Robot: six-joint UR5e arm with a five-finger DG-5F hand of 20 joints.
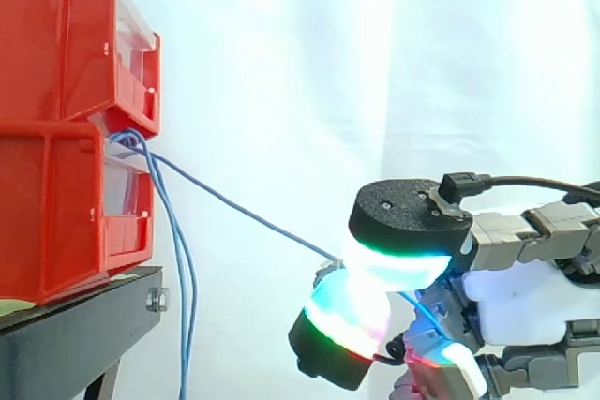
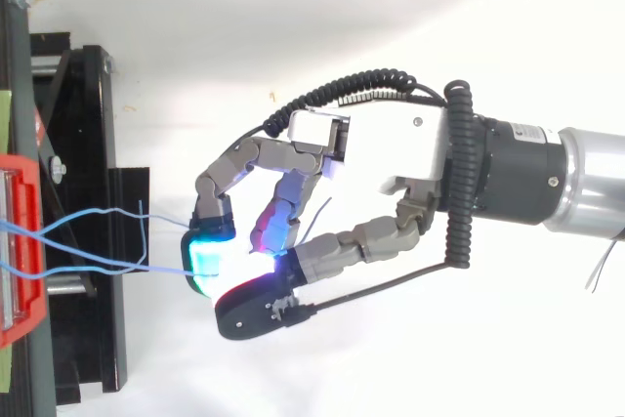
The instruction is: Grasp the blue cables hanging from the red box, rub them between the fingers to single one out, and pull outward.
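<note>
Where the arm reaches in from the right, the hand (image 1: pixel 520 297) has its fingers curled and its glowing pads (image 1: pixel 370 278) pressed together on one blue cable (image 1: pixel 244 213). That cable runs taut, up and away from the pads, to the gap between the two stacked red bins (image 1: pixel 56 203) well out in front of the fingertips. A short blue stretch of it shows again on the palm side of the pads. The thumb's thick black pad sits on top, lit green and cyan underneath. A second pad meets it from below, glowing cyan, green and red. Seen from above, the fingers point at the bins, and two blue strands (image 2: pixel 107 271) come across from the bins to the cyan fingertips; whether both are pinched I cannot tell from up there. The other cables (image 1: pixel 185 306) hang slack from the same gap, dropping straight down past the black stand (image 1: pixel 75 334) under the bins. They are below and well ahead of the hand, and apart from it. A white curtain (image 1: pixel 309 53) hangs behind everything
</note>
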